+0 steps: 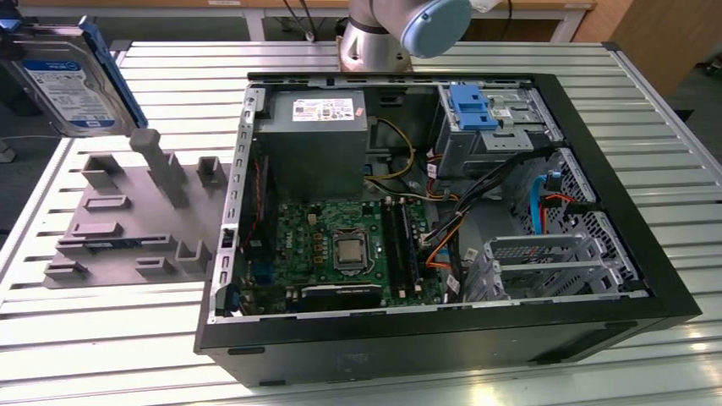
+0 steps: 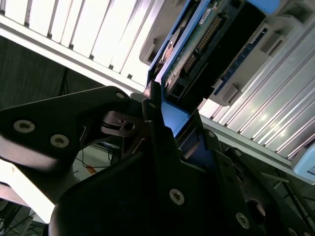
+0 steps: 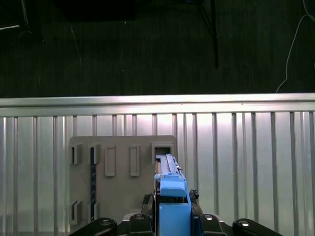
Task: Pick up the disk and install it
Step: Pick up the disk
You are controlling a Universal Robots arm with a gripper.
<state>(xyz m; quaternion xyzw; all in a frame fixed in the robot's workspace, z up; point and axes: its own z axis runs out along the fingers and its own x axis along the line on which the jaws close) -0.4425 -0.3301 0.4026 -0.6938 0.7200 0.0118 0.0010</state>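
The disk, silver with a white-and-blue label in a blue carrier, hangs in the air at the exterior view's far left, above the grey holder plate. In the second wrist view my gripper is shut on the blue carrier's edge, and the disk reaches away from the black fingers. In the first wrist view the disk is seen edge-on between the fingers, over the holder plate. The open computer case lies to the exterior view's right of the disk.
Inside the case are a grey power-supply box, a green motherboard, a blue bracket at the drive bay and a metal cage. The arm's base stands behind the case. The slatted metal table ends at an edge past the holder plate.
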